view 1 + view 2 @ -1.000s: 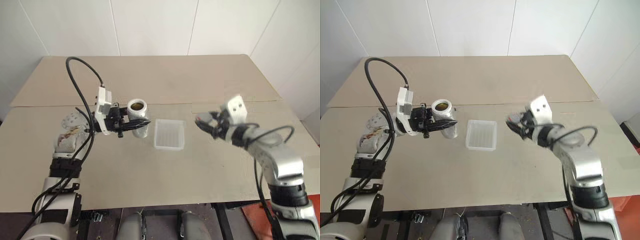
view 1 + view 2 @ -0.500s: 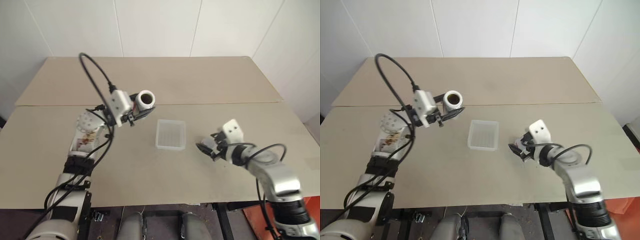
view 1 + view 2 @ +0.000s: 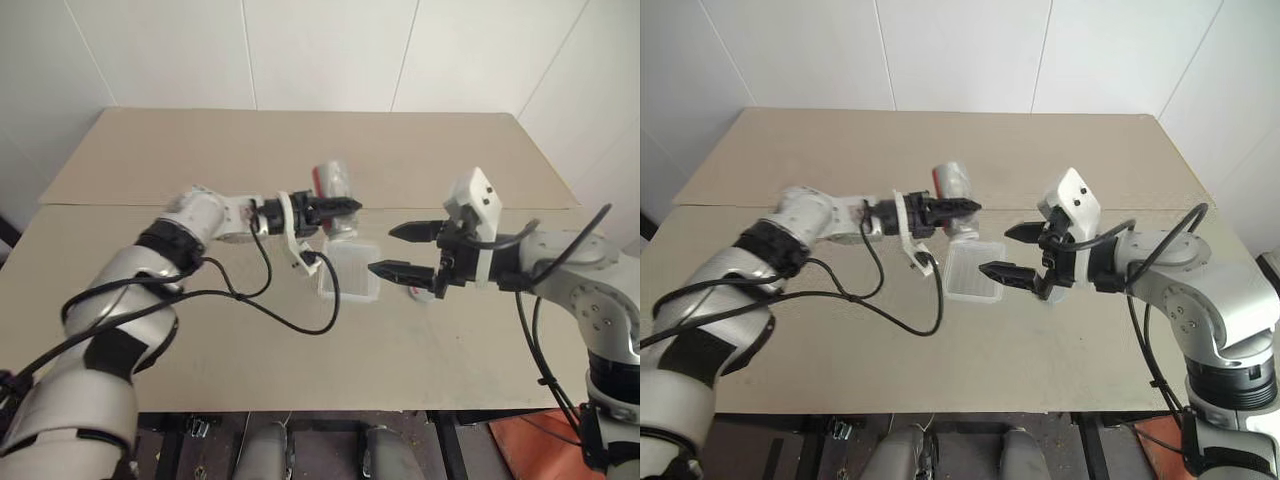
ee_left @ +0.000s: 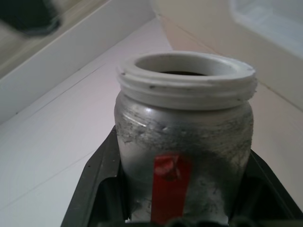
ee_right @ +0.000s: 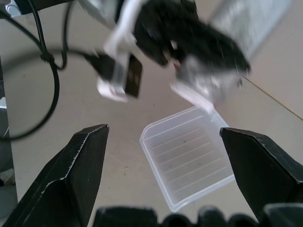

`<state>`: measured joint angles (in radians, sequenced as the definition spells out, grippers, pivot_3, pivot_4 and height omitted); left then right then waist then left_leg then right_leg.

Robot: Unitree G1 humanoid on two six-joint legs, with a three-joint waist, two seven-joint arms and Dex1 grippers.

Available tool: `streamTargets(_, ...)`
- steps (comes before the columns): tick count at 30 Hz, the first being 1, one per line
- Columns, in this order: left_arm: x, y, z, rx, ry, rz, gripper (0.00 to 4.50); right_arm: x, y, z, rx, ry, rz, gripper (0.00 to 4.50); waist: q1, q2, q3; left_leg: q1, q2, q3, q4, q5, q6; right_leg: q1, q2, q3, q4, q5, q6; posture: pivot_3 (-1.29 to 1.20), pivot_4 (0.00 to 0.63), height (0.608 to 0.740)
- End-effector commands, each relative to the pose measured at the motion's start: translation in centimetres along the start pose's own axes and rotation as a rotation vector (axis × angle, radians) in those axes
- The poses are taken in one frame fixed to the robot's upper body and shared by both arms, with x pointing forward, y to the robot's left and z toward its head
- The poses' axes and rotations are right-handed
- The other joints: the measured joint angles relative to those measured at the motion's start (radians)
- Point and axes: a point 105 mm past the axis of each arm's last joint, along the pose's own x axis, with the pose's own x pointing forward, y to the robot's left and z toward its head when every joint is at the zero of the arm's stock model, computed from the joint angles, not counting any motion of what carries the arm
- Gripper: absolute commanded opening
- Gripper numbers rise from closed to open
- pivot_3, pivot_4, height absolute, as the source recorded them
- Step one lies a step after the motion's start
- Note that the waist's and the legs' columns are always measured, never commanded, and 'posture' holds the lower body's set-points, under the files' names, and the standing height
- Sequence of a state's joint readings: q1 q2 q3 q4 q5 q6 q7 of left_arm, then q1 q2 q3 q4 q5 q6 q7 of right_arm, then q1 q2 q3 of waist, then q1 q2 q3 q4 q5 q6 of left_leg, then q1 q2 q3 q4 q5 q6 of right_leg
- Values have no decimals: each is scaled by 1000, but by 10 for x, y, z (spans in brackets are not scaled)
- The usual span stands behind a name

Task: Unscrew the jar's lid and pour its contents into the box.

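The jar, clear with a red stripe, hangs tipped above the far edge of the box, its open mouth aimed down at it. My left gripper is shut across the jar's body. The mouth is dark inside and I cannot make out the contents. To the right of the box my right gripper hovers open with nothing between its fingers, and the box shows between them. The lid lies on the table just under that gripper, partly hidden.
A black cable loops down from my left wrist and back to my left arm. A seam crosses the tan tabletop. A white wall stands behind the table's far edge.
My left arm carried the jar to the right over the box and rolled it from upright to tipped. My right gripper dipped to the table, opened, left the lid there and rose.
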<state>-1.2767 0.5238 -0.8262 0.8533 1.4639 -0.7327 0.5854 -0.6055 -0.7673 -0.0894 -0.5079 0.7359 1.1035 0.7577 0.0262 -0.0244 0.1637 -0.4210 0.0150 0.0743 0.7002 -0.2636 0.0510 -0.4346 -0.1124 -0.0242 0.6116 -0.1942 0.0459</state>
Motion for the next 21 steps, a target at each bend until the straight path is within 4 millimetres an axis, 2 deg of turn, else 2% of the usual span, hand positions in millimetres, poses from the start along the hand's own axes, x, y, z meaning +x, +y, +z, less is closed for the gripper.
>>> streamTargets(1,13,18,-18,144,37,40,1966,-6,8,16,-46,-54,18,4432,-1,0,0,-3,0,0,1,0,0,-3,0,0,1,0,0,0,150,740)
streamTargets(5,19,19,-11,169,-6,53,1966,-8,13,19,-54,-80,21,4432,-3,0,0,-4,0,0,1,1,-2,-4,0,0,1,0,0,0,150,740)
streamTargets(11,13,17,-11,150,-15,59,1966,-9,17,15,-49,-87,18,4432,-6,0,0,-4,0,0,1,1,-1,-4,0,0,2,0,0,0,150,740)
streamTargets(14,10,19,-17,47,32,86,1966,-7,17,14,-53,-91,14,4432,-6,0,0,-4,0,0,2,1,-1,-4,0,0,2,0,0,0,150,740)
streamTargets(16,5,20,-25,-190,118,119,1966,-7,16,14,-57,-95,6,4432,-7,0,0,-4,0,0,2,1,-1,-4,-1,0,2,0,0,0,150,740)
streamTargets(19,-6,13,-51,-826,360,202,1966,-7,13,13,-53,-103,-17,4432,-10,0,0,-4,1,0,3,1,-2,-4,-1,0,2,0,0,0,150,740)
streamTargets(21,-19,10,-72,-1283,485,326,1966,-7,7,15,-39,-120,-46,4432,-16,0,0,-3,2,0,4,3,-6,-4,-2,0,3,0,0,0,150,740)
